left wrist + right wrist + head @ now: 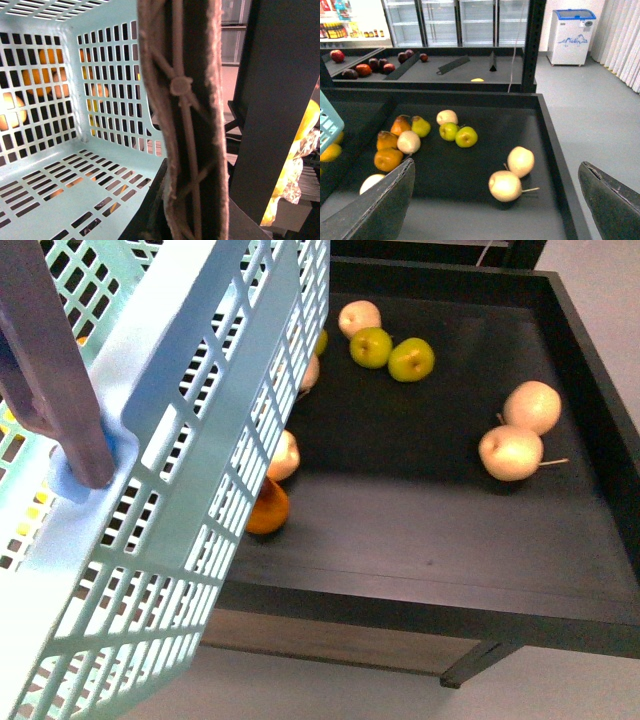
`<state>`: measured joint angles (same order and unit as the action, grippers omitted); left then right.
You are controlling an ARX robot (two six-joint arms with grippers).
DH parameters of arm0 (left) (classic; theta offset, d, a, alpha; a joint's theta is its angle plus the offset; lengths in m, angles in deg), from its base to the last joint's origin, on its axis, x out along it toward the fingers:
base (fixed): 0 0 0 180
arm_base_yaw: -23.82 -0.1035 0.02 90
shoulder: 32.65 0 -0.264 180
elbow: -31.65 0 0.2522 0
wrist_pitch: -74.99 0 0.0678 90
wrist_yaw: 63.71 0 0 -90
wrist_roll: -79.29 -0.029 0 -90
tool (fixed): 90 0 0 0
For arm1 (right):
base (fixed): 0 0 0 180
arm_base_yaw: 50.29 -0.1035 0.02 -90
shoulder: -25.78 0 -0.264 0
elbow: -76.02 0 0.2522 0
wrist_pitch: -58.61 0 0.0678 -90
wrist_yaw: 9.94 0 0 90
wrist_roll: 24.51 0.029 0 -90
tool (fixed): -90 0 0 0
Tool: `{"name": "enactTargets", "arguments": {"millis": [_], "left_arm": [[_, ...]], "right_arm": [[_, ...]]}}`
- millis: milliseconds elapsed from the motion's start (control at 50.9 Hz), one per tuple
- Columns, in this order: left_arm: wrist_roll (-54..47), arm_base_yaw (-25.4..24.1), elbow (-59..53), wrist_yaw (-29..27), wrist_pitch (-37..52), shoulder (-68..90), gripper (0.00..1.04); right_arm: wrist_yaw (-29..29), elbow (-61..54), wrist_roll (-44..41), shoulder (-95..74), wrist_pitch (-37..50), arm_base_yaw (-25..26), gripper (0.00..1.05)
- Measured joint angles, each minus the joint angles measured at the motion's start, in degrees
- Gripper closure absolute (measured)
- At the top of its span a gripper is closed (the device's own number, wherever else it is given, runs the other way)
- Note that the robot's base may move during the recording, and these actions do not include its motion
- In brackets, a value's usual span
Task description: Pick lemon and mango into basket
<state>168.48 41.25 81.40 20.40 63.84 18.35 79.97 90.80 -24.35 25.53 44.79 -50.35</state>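
Basket [200, 440], light blue, slotted: hanging tilted above the left end of the dark surface [420, 530], brown handle [55, 370] sitting between the left fingers [147, 215], which are judged to be clamping it. Floor showing bare; nothing loaded yet. Lemon [330, 152]: probably this yellow fruit peeking out beneath the basket's corner, in the right wrist view. Mango: not being picked out with certainty; orange shapes [45, 75] showing through the slots. Right fingers [385, 200]: standing wide apart, holding nothing, hovering above the surface with green apples [466, 136] ahead. Step in hand: first pick, not yet begun. Next move is calling for the right arm reaching leftward under the basket, keeping clear of its wall.
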Motion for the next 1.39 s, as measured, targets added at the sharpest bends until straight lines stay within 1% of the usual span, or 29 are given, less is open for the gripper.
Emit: {"name": "enactTargets", "arguments": {"millis": [1395], "left_arm": [[0.0, 0.0, 0.0, 0.1, 0.0, 0.0, 0.98]], "right_arm": [[0.1, 0.0, 0.0, 0.1, 0.0, 0.0, 0.09]]}}
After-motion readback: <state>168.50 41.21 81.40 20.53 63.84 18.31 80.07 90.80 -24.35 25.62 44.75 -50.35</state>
